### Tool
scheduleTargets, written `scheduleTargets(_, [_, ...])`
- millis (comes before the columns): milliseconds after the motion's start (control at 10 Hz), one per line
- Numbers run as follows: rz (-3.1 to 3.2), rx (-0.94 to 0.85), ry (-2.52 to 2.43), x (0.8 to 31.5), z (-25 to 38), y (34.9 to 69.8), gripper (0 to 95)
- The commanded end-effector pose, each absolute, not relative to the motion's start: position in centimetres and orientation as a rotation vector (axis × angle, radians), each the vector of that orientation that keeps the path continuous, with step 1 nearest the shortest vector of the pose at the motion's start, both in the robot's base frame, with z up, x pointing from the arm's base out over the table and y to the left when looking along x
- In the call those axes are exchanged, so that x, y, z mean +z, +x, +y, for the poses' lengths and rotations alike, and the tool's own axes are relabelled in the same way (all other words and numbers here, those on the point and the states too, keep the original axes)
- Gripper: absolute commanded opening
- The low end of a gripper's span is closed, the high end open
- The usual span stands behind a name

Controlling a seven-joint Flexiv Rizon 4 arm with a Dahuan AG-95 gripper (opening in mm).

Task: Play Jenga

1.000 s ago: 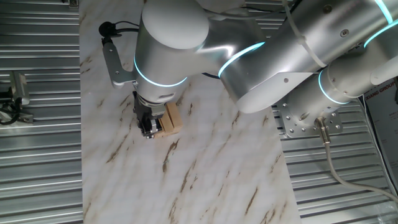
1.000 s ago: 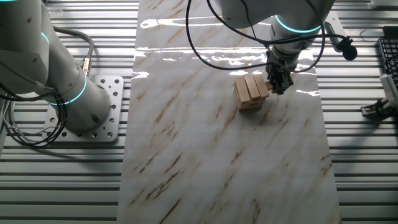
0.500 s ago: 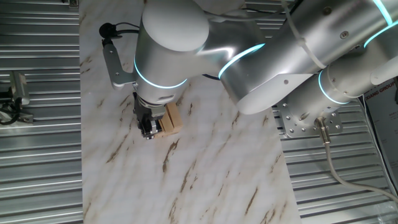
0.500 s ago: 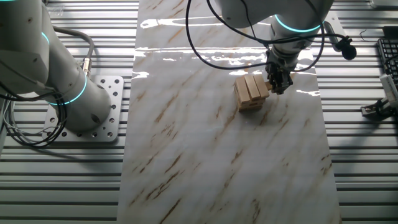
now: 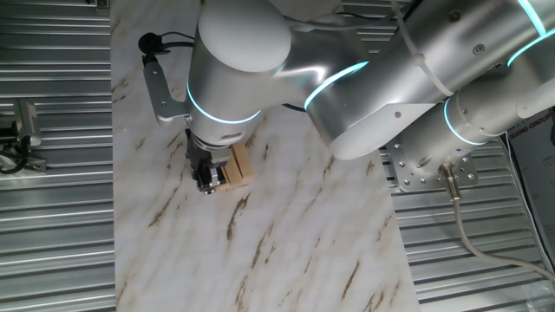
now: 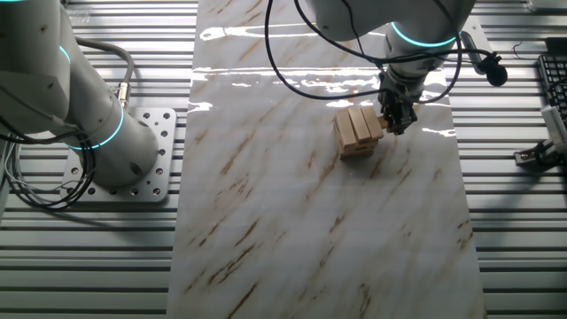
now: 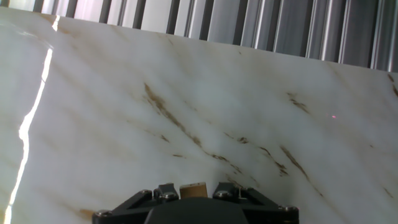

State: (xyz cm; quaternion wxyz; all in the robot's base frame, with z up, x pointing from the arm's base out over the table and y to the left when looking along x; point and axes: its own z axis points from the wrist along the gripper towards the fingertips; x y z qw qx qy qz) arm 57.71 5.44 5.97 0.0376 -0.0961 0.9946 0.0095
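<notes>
On the marble-patterned worktop (image 6: 292,221), toward its far end in the other fixed view, the Jenga (image 6: 357,131) stands as a low stack of tan wooden blocks, its top layer showing three blocks side by side. The end effector (image 6: 396,118) hangs at the stack's right side there, touching or just beside the block ends; in one fixed view it (image 5: 205,173) sits at the stack's left, with the blocks (image 5: 239,165) partly hidden behind the wrist. In the hand view a tan block end (image 7: 193,190) shows between the two finger bases at the bottom edge, so the end effector appears clenched on a block of the stack, though the fingertips themselves are out of sight. The stack stands nearer the worktop's right edge than its left in the other fixed view, with a strip of bare marble between it and that edge. A wide stretch of bare marble runs from the stack to the near end. Ribbed metal flooring (image 6: 89,266) flanks the worktop on both sides, and the arm's base (image 6: 97,133) is bolted to a plate beside the left edge
</notes>
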Motion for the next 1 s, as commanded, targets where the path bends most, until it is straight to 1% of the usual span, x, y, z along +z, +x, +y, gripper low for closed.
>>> scheduleTargets(100, [3.052,0.029,-0.294,5.91,5.42,57.73,38.0])
scheduleTargets(1000, [3.052,0.027,-0.296,5.22,5.47,57.74,38.0])
